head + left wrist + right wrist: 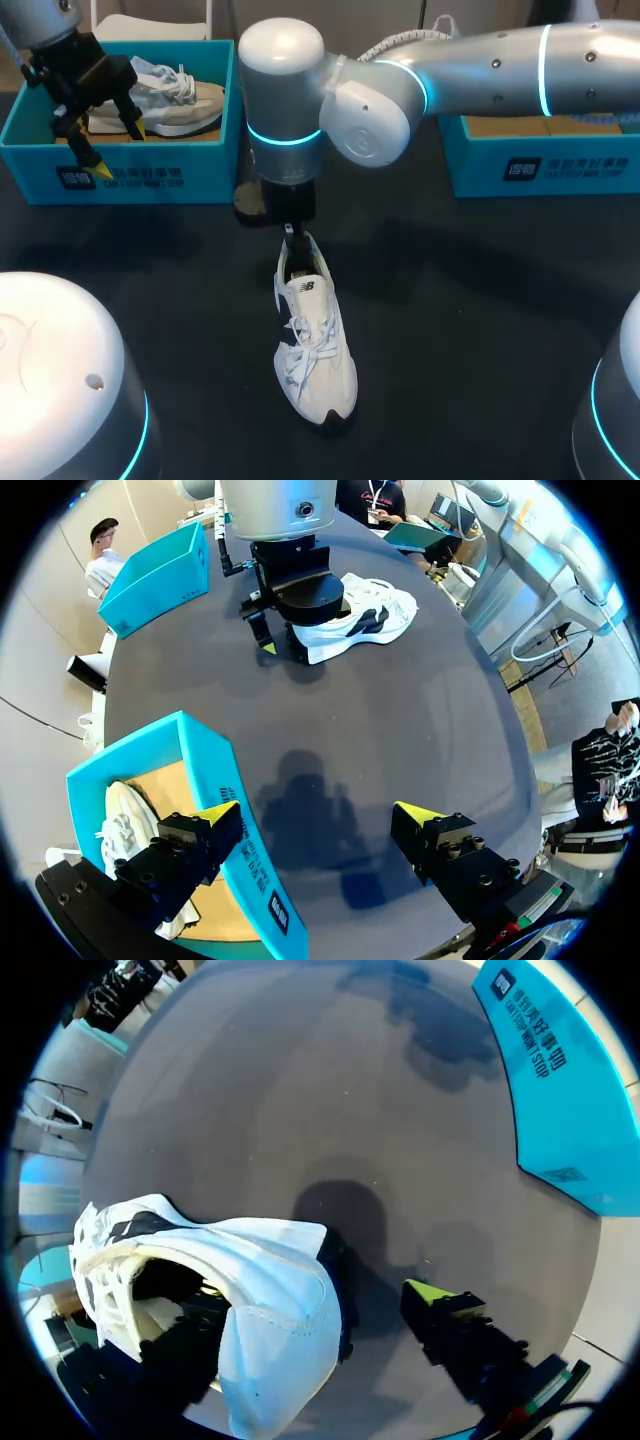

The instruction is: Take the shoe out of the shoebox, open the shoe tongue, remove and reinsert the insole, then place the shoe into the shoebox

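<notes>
A white lace-up shoe point(314, 345) lies upright on the dark table, toe toward the near edge. My right gripper point(292, 240) hangs over its heel. In the right wrist view, one finger of the right gripper point(318, 1293) is down inside the shoe point(265, 1280) opening. The other yellow-tipped finger point(432, 1296) stands outside, a gap away from the heel, so the gripper is open. My left gripper point(119, 150) is open and empty above the front wall of the left teal shoebox point(120, 175), and shows again, still empty, in the left wrist view point(315, 815).
A second pale shoe point(165, 95) lies in the left shoebox point(215, 780). Another teal box point(540, 160) stands at the back right. Two white robot bases point(60, 380) rise at the near corners.
</notes>
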You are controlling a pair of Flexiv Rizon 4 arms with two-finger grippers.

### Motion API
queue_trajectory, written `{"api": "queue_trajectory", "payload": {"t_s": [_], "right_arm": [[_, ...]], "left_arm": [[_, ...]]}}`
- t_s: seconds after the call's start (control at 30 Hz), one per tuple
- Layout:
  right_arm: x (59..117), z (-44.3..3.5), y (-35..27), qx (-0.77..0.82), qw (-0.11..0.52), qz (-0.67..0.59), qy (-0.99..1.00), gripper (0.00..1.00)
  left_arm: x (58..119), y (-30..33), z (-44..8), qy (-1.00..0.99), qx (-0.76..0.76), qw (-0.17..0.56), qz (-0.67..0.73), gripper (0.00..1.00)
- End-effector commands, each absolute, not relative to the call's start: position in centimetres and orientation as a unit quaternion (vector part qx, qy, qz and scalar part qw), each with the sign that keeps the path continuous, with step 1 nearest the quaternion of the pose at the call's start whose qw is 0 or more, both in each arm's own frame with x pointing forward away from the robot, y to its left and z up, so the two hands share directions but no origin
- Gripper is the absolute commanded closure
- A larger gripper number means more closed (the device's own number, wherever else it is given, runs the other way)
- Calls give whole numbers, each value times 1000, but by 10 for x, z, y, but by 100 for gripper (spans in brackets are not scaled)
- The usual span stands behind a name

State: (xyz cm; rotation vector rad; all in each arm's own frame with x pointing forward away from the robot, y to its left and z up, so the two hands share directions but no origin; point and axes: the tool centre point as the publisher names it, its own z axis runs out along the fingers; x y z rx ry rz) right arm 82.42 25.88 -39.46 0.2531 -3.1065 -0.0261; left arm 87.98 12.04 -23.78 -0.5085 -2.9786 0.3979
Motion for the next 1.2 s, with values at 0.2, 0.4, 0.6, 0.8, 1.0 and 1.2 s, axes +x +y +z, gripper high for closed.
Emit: {"api": "queue_trajectory", "payload": {"t_s": [0.2, 0.4, 0.6, 0.8, 1.0, 1.2], "right_arm": [[820, -399, 256, 70, 16, -10, -997, 82], [815, -398, 253, 59, 14, -13, -998, 100], [813, -392, 251, 51, 8, -11, -999, 100], [816, -373, 244, 45, 12, -11, -999, 100], [814, -324, 228, 31, 1, -3, -1000, 100], [815, -278, 213, 62, 11, 7, -998, 100]], "left_arm": [[879, 121, -238, -976, -167, 47, 129, 0], [879, 121, -238, -976, -167, 47, 129, 0], [879, 121, -238, -976, -167, 47, 129, 0], [879, 121, -238, -976, -167, 47, 129, 0], [879, 121, -238, -976, -167, 47, 129, 0], [879, 121, -238, -976, -167, 47, 129, 0]]}}
